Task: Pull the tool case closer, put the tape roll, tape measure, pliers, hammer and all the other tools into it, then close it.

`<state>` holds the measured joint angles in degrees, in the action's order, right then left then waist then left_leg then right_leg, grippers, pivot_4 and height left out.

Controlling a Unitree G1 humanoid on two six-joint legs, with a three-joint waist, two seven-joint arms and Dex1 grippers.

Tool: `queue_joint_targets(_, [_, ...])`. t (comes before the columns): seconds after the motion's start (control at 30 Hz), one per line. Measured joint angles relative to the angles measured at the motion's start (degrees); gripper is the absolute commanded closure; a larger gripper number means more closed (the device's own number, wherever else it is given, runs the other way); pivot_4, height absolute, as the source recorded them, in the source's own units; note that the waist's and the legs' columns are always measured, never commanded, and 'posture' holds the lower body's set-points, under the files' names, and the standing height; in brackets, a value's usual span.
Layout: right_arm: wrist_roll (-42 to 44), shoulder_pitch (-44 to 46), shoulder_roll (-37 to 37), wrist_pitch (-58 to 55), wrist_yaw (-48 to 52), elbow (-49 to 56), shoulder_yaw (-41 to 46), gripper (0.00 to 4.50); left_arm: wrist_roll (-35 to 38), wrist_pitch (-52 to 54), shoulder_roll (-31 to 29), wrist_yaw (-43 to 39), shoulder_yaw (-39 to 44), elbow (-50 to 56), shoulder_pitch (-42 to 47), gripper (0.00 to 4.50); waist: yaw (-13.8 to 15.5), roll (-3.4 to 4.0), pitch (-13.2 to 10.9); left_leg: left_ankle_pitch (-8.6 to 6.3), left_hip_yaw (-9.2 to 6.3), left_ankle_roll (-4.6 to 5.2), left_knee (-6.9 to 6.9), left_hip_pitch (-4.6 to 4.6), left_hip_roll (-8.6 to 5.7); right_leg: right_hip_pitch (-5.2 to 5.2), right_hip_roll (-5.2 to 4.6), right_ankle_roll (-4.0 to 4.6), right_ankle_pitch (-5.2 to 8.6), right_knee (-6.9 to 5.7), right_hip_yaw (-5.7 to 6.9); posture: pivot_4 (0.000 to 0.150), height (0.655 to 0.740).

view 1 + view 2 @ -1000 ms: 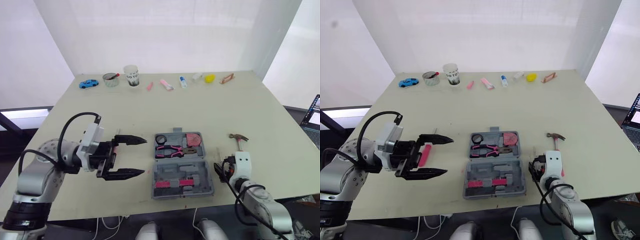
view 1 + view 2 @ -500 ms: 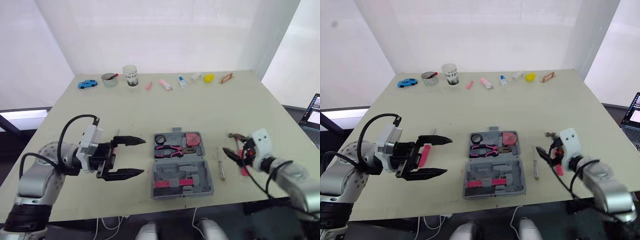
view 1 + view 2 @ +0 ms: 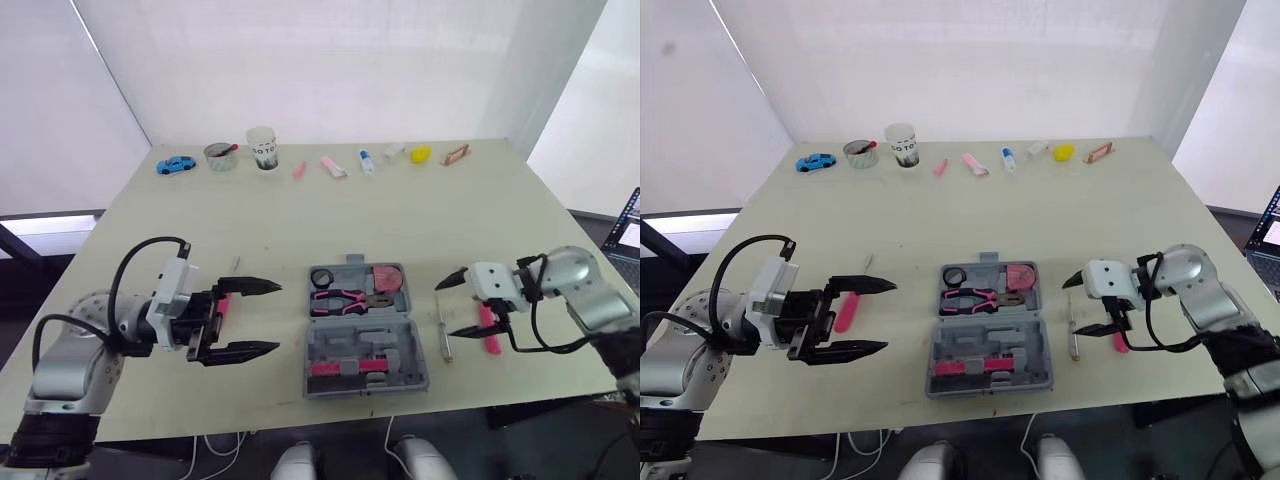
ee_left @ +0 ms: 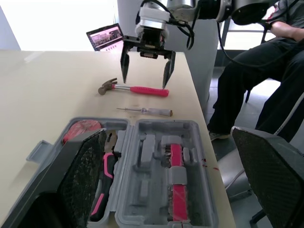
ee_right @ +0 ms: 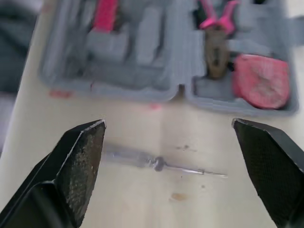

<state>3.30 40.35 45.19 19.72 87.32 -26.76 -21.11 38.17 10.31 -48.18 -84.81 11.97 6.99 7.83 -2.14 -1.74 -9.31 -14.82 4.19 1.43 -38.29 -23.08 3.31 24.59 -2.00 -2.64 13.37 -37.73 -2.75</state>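
The grey tool case lies open at the table's front centre. Its far half holds a black tape roll, pink pliers and a red tape measure. A thin screwdriver lies just right of the case, and a pink-handled hammer lies beyond it. My right gripper hovers open above the screwdriver, in front of the hammer, pointing at the case. Left of the case my left gripper is open and empty. A pink-handled tool lies on the table beside its fingers.
Along the table's far edge stand a blue toy car, a small bowl, a paper cup and several small items. A laptop sits off the right edge. A seated person is beyond the table's right side.
My right arm came up from the front edge, swung out to the right and now holds its gripper open over the screwdriver. The left gripper has drifted slightly left, still open.
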Motion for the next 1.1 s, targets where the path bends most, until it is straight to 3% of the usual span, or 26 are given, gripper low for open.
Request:
queue_joint_targets(0.13, [-7.68, 9.68, -5.42, 17.96, 3.48, -15.12, -6.16, 0.03, -0.06, 0.04, -0.15, 0.09, 0.83, 1.44, -2.55, 0.00, -0.67, 0.01, -0.14, 0.00, 0.13, 0.00, 0.00, 0.12, 0.01, 0.01, 0.01, 0.02, 0.00, -0.12, -0.15, 0.150, 0.7400])
queue_joint_targets(0.4, [-20.43, 17.34, -10.94, 39.13, -1.56, -30.83, -13.75, 0.03, -0.07, 0.32, -0.40, 0.11, 1.06, 1.65, -3.44, 0.00, 0.15, 0.07, -0.30, 0.01, 0.21, -0.02, -0.05, 0.09, 0.00, 0.01, -0.08, 0.11, 0.05, -0.15, -0.12, 0.150, 0.7400])
queue_joint_targets(0.87, [-44.88, 26.59, -14.44, 49.84, -26.43, -40.96, -24.30, 0.03, -0.08, 0.49, -0.42, 1.42, 1.04, 3.40, -3.55, 0.00, -0.43, 0.11, -0.32, 0.03, 0.29, -0.04, -0.07, 0.19, 0.01, 0.02, -0.06, 0.18, 0.06, -0.27, -0.20, 0.150, 0.7400])
queue_joint_targets(0.93, [-47.65, 27.53, -14.85, 49.57, -29.46, -41.30, -25.50, 0.42, -0.08, 0.49, -0.42, 1.63, 1.04, 3.70, -3.56, 0.00, -0.46, 0.07, -0.30, 0.03, 0.31, -0.04, -0.08, 0.22, 0.01, 0.01, -0.06, 0.19, 0.05, -0.27, -0.22, 0.150, 0.7400])
queue_joint_targets(1.03, [-50.68, 28.16, -14.96, 49.63, -32.71, -42.06, -27.18, 1.65, -0.08, 0.50, -0.41, 2.32, 1.04, 3.78, -3.70, 0.00, -0.49, -0.04, -0.24, 0.07, 0.32, -0.10, -0.11, 0.31, 0.02, -0.02, -0.06, 0.28, -0.03, -0.31, -0.23, 0.150, 0.7400])
queue_joint_targets(1.07, [-51.22, 28.16, -14.99, 49.72, -32.93, -42.32, -27.45, 1.85, -0.08, 0.51, -0.41, 2.46, 1.04, 3.84, -3.70, 0.00, -0.53, -0.12, -0.18, 0.08, 0.31, -0.12, -0.11, 0.35, 0.02, -0.03, -0.05, 0.29, -0.04, -0.33, -0.23, 0.150, 0.7400])
queue_joint_targets(1.1, [-51.64, 28.14, -15.00, 49.80, -33.11, -42.64, -27.63, 2.37, -0.08, 0.51, -0.39, 2.57, 1.04, 3.95, -3.70, 0.00, -0.57, -0.20, -0.14, 0.10, 0.31, -0.14, -0.11, 0.37, 0.04, -0.03, -0.03, 0.32, -0.07, -0.34, -0.23, 0.150, 0.7400])
